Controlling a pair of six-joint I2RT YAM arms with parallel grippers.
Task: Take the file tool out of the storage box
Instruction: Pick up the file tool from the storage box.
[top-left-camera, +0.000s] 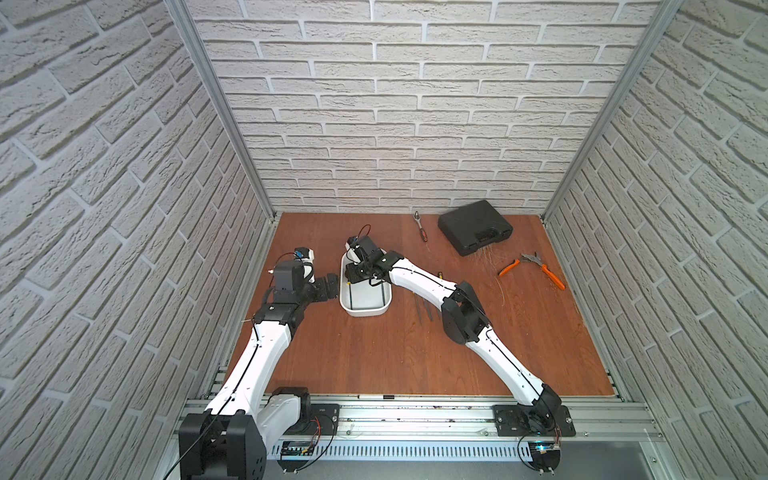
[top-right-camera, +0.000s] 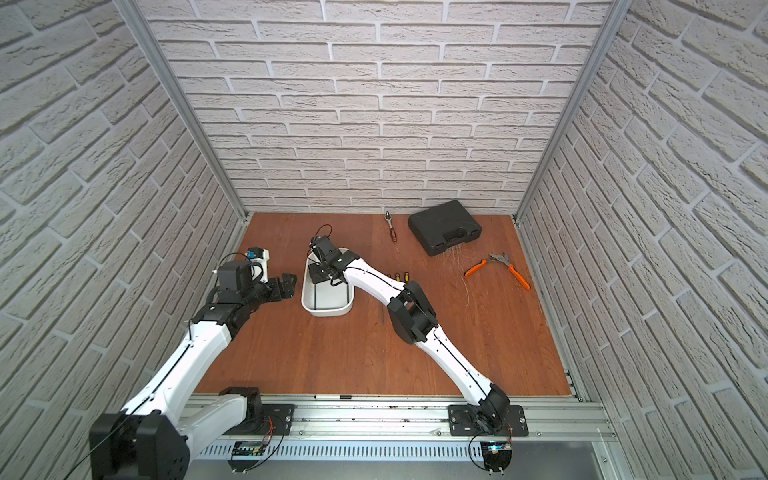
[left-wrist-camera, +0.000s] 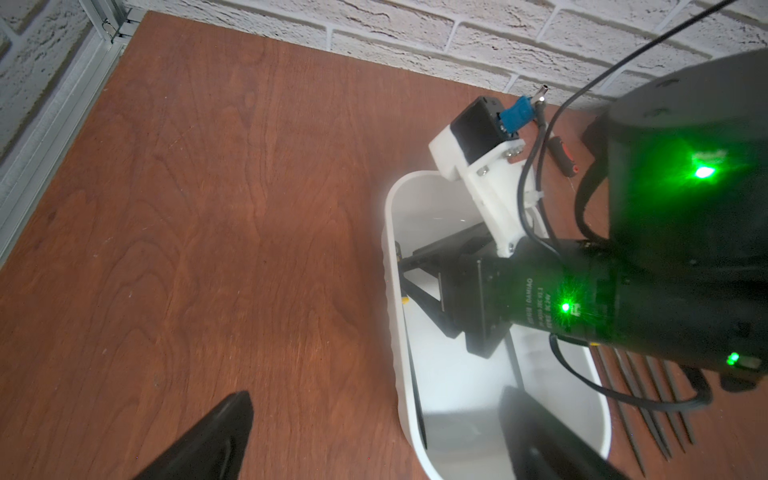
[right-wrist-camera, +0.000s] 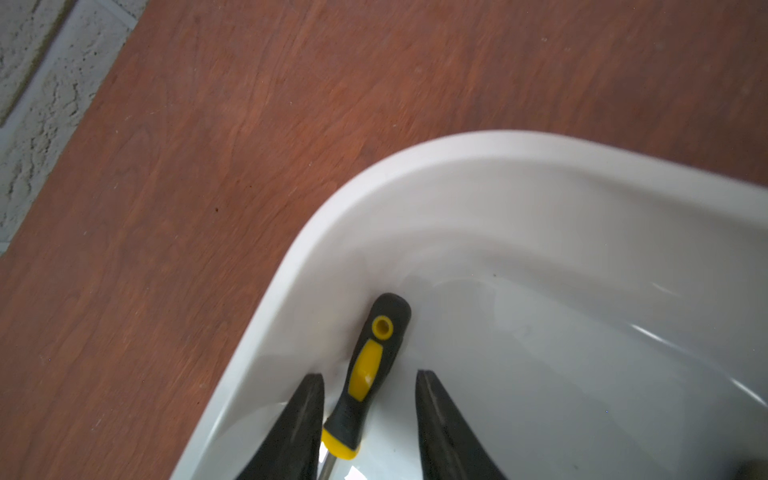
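Note:
The storage box (top-left-camera: 365, 311) (top-right-camera: 328, 309) is a white tub on the wooden floor. Inside it, the file tool lies along one long wall, its thin dark shaft (top-left-camera: 351, 296) (left-wrist-camera: 413, 374) leading to a black-and-yellow handle (right-wrist-camera: 370, 365) in a rounded corner. My right gripper (top-left-camera: 353, 274) (right-wrist-camera: 369, 374) reaches down into the tub. Its fingers stand apart on either side of the handle, with one finger (right-wrist-camera: 309, 399) close against it and a gap on the other side. My left gripper (top-left-camera: 332, 284) (left-wrist-camera: 376, 395) is wide open, hovering just left of the tub.
Several thin files (left-wrist-camera: 648, 399) (top-left-camera: 424, 309) lie on the floor beside the tub, under my right arm. A black case (top-left-camera: 476, 226), a ratchet (top-left-camera: 419, 226) and orange-handled pliers (top-left-camera: 536, 266) sit towards the back right. Brick walls close in three sides.

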